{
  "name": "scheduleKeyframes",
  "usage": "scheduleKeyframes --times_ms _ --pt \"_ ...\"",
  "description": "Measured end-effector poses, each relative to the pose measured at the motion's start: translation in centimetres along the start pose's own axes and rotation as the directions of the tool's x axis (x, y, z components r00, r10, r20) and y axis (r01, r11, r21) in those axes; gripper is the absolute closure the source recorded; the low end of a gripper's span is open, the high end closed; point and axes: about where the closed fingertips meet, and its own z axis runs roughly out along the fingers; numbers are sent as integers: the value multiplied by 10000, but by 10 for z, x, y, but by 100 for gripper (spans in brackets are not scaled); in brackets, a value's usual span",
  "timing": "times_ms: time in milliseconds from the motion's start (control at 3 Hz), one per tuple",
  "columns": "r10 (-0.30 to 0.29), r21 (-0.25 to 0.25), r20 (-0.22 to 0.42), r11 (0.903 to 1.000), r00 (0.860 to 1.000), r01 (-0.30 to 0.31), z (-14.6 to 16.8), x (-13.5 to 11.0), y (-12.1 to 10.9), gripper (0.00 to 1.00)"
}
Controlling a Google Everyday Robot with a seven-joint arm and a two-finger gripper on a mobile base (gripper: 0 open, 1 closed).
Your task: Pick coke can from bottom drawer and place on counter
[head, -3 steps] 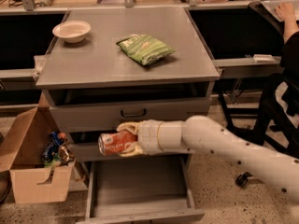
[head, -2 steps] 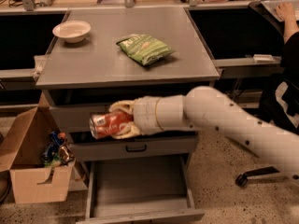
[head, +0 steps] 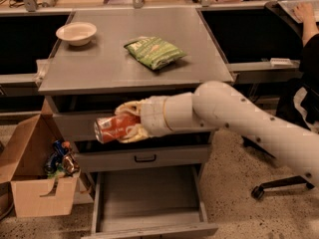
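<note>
A robot's white arm (head: 239, 118) reaches in from the right across the front of a grey three-drawer cabinet. Its tool (head: 126, 122) is clenched around a red coke can (head: 107, 129). The can lies on its side in the grasp with its silver end pointing left. It hangs in front of the top drawer face, just below the front edge of the counter (head: 99, 68) and well above the bottom drawer (head: 149, 195). That drawer stands pulled out near the speckled floor (head: 232, 176), showing its flat grey bottom. Above it, the middle drawer front (head: 174, 156) is closed and carries a black loop handle.

On the matte grey counter, a pale bowl (head: 76, 33) sits near the back left corner. A green snack bag (head: 154, 51) lies right of centre, well apart from the bowl.

A long tan workbench (head: 99, 3) runs behind the cabinet, with dark recesses beneath it on either side. An open cardboard box (head: 30, 158) holding colourful scraps stands on the floor to the cabinet's left. At the right edge a person (head: 309, 59) in dark clothing sits with one hand on the bench, and a wheeled chair (head: 261, 189) base shows below the arm.
</note>
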Motion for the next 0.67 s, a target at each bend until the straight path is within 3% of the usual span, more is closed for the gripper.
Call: scheduleKeyframes --times_ms 333,667 --pt "53 -910 -56 9958 10000 -58 8 -14 -40 100" --pt "137 -1870 -502 9821 9986 -228 15 -21 -84 100"
